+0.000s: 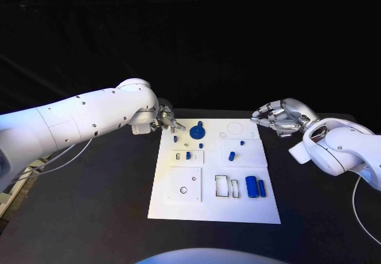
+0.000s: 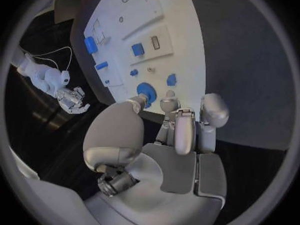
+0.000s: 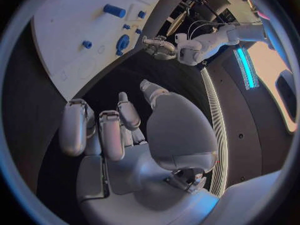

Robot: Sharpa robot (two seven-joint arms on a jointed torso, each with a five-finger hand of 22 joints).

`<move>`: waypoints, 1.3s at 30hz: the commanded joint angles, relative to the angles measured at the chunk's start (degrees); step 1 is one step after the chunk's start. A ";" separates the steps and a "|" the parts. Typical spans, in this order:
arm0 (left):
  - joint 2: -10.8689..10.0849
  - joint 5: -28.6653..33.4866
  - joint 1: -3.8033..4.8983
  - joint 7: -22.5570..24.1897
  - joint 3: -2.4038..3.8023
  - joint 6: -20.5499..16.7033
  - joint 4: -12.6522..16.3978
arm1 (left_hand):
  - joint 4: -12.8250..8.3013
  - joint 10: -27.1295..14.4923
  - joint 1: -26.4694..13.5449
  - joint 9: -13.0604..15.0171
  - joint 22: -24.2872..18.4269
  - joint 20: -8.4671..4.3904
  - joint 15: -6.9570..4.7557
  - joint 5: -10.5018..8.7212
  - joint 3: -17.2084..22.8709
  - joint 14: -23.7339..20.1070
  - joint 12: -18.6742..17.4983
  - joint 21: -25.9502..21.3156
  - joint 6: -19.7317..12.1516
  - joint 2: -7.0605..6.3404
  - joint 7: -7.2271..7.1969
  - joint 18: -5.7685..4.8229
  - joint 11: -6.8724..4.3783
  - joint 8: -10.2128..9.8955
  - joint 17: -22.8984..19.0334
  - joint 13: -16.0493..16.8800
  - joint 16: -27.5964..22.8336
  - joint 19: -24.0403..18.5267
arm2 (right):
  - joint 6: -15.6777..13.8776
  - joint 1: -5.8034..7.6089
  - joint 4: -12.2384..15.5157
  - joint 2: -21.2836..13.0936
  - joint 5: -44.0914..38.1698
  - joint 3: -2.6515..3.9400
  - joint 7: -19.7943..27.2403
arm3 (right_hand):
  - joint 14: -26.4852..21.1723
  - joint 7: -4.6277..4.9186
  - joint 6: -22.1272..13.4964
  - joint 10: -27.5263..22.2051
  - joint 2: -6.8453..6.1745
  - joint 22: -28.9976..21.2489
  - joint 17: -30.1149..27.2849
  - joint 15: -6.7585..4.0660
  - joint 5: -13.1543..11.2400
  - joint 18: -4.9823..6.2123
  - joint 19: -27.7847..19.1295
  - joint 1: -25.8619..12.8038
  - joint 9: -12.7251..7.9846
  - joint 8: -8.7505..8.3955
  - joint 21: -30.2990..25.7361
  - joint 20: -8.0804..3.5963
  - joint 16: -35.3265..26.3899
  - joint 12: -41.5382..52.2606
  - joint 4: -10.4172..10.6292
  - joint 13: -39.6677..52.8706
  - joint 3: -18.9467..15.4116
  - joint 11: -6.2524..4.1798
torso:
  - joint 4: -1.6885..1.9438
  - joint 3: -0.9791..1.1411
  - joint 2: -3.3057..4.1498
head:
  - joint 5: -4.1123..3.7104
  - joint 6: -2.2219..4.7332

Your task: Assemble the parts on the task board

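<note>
- The task board (image 1: 214, 206), a white plate, lies in the middle of the black table (image 1: 95, 220), its long sides running from the near edge toward the far edge.
- The left hand (image 1: 167, 121) hovers at the board's far left corner; its fingers (image 2: 178, 130) are loosely curled and apart, with nothing between them.
- Just beside those fingertips a round blue gear-like part (image 1: 197, 132) sits near the board's far edge; the left wrist view shows it right ahead of the hand (image 2: 145, 91).
- A small blue peg (image 1: 175, 139) stands near the board's left edge, close to the left hand.
- More small blue parts sit mid-board: two (image 1: 188, 155) left of centre and two (image 1: 231, 156) right of centre.
- Two blue cylinders (image 1: 255, 187) lie side by side toward the board's near right corner, beside two empty rectangular slots (image 1: 228, 187).
- The right hand (image 1: 276, 118) hangs over bare table off the board's far right corner, well clear of every part; its fingers (image 3: 106, 132) are curled in, holding nothing.
</note>
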 commanded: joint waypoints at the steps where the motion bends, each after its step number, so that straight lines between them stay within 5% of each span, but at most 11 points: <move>1: 0.76 -2.01 -0.29 1.39 -0.14 1.57 -1.41 | -0.02 -0.08 0.78 -0.14 -0.04 0.37 0.49 0.32 -0.43 3.65 0.26 -0.25 0.43 0.05 -0.11 0.61 0.34 -0.38 6.40 -0.11 -0.21 -0.22 | -0.28 -0.05 -0.01 0.06 -0.07 0.02 0.50 | 3.34 -0.04 -0.54 -0.28 0.02 3.39 4.55 -0.24 0.05 1.04 -0.24 -0.49 0.08 0.27 -0.39 0.05 -0.25 -0.31 0.21 -0.07 -0.03 0.05 | -0.01 0.06 0.07 | 0.10 -0.03; 16: 3.00 -2.99 -1.21 2.12 -0.77 3.27 -5.53 | 0.00 -0.07 1.21 -0.39 0.10 0.38 0.43 0.32 -0.53 3.70 0.40 -0.19 0.88 0.33 -0.24 0.59 0.25 -0.36 6.61 -0.04 -0.09 -0.15 | -0.42 -0.11 -0.01 0.08 -0.06 0.02 0.56 | 3.33 -0.05 -0.59 -0.31 0.07 3.39 4.50 -0.25 0.14 1.04 -0.24 -0.39 0.08 0.32 -0.41 0.04 -0.28 -0.33 0.20 -0.11 -0.01 0.05 | -0.01 0.14 0.00 | 0.04 -0.20; 39: 3.57 -0.15 -1.41 2.46 -1.08 5.04 -6.35 | -0.28 0.18 6.10 -1.88 0.70 0.28 0.11 0.32 0.25 3.89 1.11 0.10 3.58 2.09 -0.62 0.50 -0.12 0.06 7.18 0.00 0.26 0.07 | -0.30 -0.12 -0.12 0.27 -0.07 0.02 0.45 | 3.33 -0.05 -0.65 -0.26 0.17 3.40 4.53 -0.26 0.32 1.03 -0.23 -0.22 0.09 0.43 -0.41 0.03 -0.28 -0.27 0.21 -0.05 0.02 0.04 | 0.00 0.14 -0.02 | 0.01 -0.41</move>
